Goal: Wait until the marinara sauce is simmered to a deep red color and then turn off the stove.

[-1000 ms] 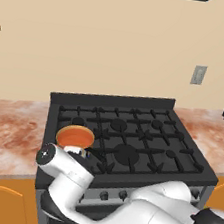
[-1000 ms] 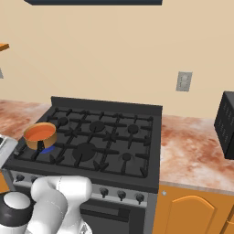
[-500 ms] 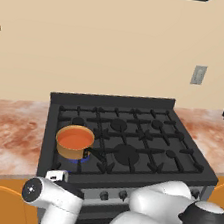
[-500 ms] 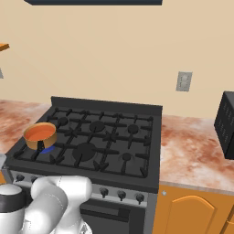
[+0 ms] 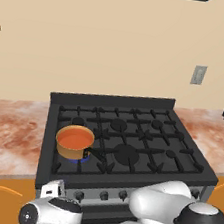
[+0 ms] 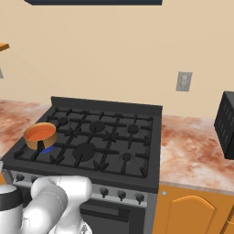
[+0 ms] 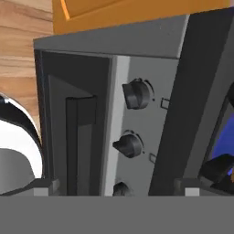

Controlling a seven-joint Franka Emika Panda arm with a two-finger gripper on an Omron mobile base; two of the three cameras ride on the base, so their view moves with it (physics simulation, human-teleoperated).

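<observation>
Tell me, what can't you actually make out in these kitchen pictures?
- Gripper: body cut off by the hand view's bottom edge.
- Third knob: gripper's body partly hides it in the hand view.
- Knob markings: too small in both base views.
- Burner flame under saucepan: mostly hidden by the pan, left base view.

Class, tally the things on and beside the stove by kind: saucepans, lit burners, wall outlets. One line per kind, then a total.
Saucepans: 1
Lit burners, blue flame under the saucepan: 1
Wall outlets: 1
Total: 3
</observation>
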